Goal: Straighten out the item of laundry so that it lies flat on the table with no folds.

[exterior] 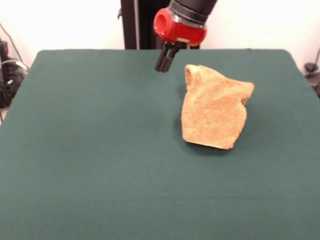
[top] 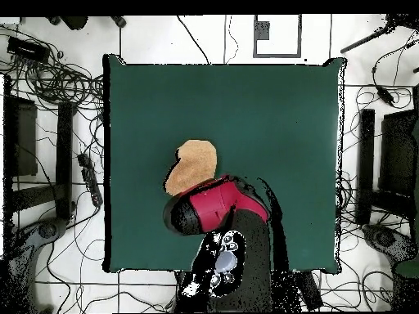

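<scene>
**Toward the far edge: towel bunched, gripper beside it**

Toward the table's far edge, right of centre as I see it from the front, the towel (exterior: 215, 112) lies crumpled and folded over on the green table (exterior: 90, 160). My front view shows the gripper (exterior: 163, 64) hanging just beside the towel's far corner, apart from it and holding nothing; I cannot tell how far its fingers are parted. Overhead, the red arm (top: 217, 204) hides the gripper, with the towel (top: 192, 166) just beyond it.
</scene>
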`<state>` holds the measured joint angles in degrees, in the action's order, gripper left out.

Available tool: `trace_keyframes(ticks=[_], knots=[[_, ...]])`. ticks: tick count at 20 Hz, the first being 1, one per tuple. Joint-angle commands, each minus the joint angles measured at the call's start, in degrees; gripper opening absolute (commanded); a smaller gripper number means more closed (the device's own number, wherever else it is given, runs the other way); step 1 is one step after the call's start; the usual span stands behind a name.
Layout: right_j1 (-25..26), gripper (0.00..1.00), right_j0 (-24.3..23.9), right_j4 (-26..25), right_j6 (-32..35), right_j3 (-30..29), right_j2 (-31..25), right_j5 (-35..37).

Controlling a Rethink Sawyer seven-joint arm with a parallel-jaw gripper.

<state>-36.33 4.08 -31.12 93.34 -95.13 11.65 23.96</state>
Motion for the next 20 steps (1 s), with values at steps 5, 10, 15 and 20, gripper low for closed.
trace_keyframes(ticks=[5,10,15,20], knots=[[-4.43,0.0,-13.06,5.8,3.25,-8.66,-20.78,-11.65],[-7.39,0.0,-19.52,7.86,2.49,-10.54,-28.2,-10.63],[-6.81,0.0,-24.08,6.14,0.33,-9.28,-33.0,-10.44],[-5.5,0.0,-25.81,6.06,-0.94,-6.34,-34.7,-6.39]])
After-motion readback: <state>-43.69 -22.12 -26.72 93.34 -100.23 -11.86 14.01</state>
